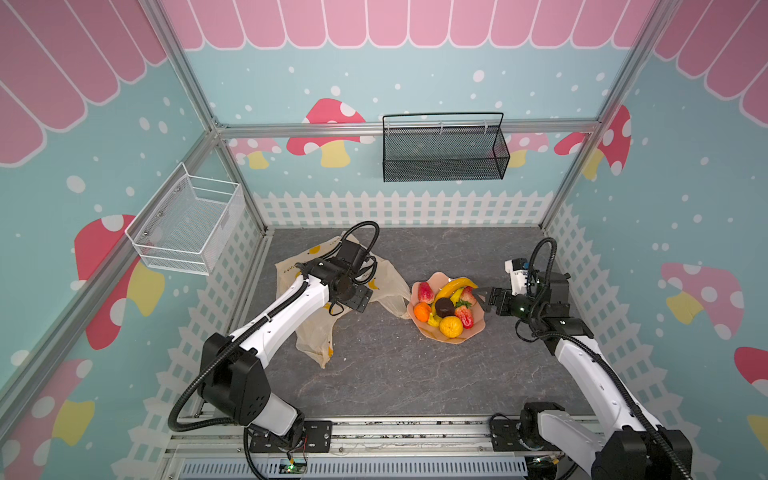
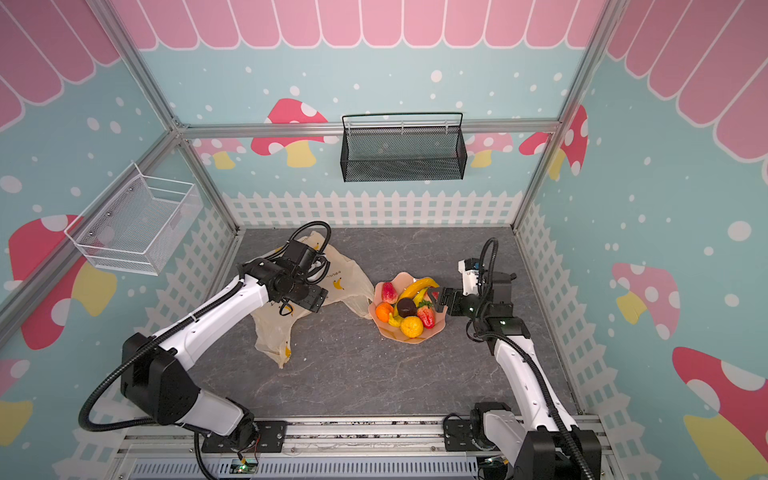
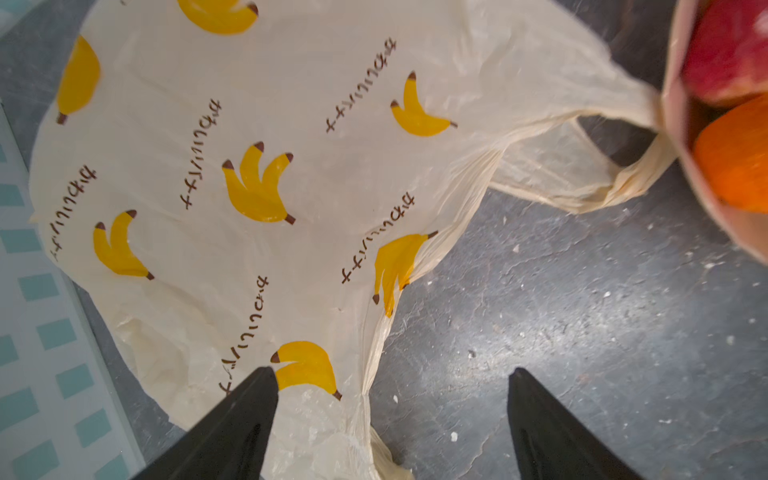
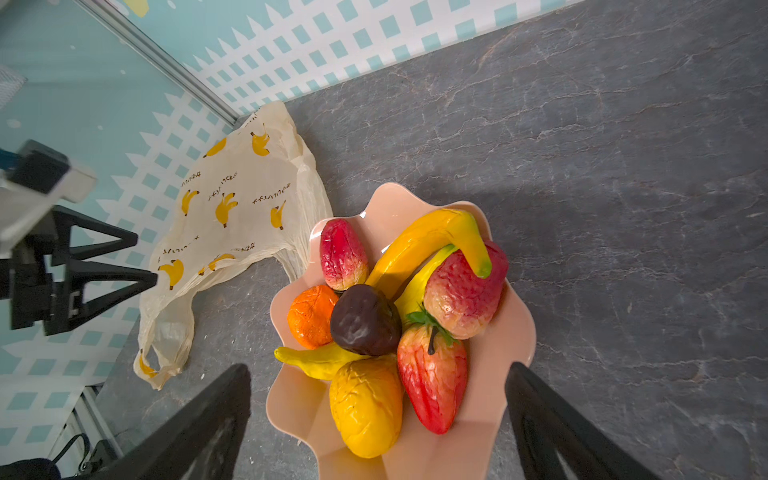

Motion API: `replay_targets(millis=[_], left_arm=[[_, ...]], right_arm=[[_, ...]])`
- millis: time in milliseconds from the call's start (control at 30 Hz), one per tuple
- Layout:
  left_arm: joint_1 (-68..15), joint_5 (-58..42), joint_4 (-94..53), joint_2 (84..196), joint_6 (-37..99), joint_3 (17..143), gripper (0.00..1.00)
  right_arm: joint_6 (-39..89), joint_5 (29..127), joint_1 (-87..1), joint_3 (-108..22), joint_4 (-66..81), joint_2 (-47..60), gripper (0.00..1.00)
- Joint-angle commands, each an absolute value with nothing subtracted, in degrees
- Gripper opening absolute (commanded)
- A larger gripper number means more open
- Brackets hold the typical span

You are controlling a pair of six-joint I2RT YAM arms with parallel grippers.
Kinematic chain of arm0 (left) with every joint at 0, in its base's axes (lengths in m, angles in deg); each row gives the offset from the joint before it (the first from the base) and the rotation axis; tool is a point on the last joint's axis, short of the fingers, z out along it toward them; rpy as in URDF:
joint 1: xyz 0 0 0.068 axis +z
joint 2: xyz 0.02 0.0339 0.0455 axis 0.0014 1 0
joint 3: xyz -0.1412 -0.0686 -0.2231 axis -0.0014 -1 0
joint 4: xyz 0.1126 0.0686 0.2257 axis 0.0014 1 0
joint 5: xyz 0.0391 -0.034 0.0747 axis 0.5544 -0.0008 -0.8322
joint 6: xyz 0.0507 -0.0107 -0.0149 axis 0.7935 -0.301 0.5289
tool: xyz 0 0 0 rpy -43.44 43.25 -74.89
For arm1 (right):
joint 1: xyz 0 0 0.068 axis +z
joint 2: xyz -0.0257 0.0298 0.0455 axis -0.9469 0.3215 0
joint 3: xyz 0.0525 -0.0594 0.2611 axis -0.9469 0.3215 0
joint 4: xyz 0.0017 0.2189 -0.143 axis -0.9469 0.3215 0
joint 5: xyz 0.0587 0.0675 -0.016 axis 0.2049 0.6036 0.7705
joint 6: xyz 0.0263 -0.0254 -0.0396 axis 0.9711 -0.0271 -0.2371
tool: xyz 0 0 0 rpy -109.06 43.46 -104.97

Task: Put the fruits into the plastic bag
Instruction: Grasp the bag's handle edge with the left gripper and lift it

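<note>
Your left gripper [image 3: 392, 370], jaws apart, hangs over the plastic bag [image 3: 291, 124]; its brown printed script can't be read. Your right gripper [image 4: 380, 365], jaws also apart, hovers over the fruits [image 4: 365, 320] on the pink plate [image 4: 513, 332].

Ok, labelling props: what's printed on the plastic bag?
The plastic bag is cream with yellow banana bunches and brown lettering; clearest in the left wrist view.

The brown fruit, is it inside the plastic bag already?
No, the brown fruit sits on the pink plate, outside the plastic bag.
</note>
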State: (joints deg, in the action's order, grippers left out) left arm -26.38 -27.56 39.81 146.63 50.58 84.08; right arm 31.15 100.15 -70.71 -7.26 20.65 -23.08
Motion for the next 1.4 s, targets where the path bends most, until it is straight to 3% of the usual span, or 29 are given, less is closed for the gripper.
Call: replay_targets(millis=[0,433,733,800,900,967,1133,1367], left_arm=[[-26.9,-30.4,45.0,149.3,52.4,85.8,0.88],[-27.0,-39.6,45.0,157.0,52.5,85.7,0.74],[-26.6,-40.4,43.3,159.3,50.9,84.8,0.65],[-25.8,-38.9,43.3,159.5,50.4,85.3,0.55],[-22.4,-35.3,44.0,159.2,47.6,86.5,0.24],[-20.1,-30.6,44.1,158.0,46.5,86.8,0.14],[-19.5,-28.8,45.6,156.3,47.1,87.5,0.03],[-18.2,-24.1,49.1,152.8,45.5,91.8,0.0]], right_arm=[[32.3,102.1,-70.3,-8.2,23.6,-24.7,0.97],[33.3,101.9,-70.3,-7.1,23.7,-25.0,0.97],[33.9,102.6,-70.3,-6.9,23.3,-25.3,0.97],[34.3,103.1,-70.3,-6.7,23.5,-25.3,0.97],[35.1,104.6,-70.3,-6.3,23.7,-25.4,0.97],[36.4,106.1,-70.3,-5.8,23.1,-25.9,0.97],[37.8,106.3,-70.2,-3.8,21.6,-27.0,0.97],[37.6,108.1,-70.0,-4.2,21.8,-25.7,0.97]])
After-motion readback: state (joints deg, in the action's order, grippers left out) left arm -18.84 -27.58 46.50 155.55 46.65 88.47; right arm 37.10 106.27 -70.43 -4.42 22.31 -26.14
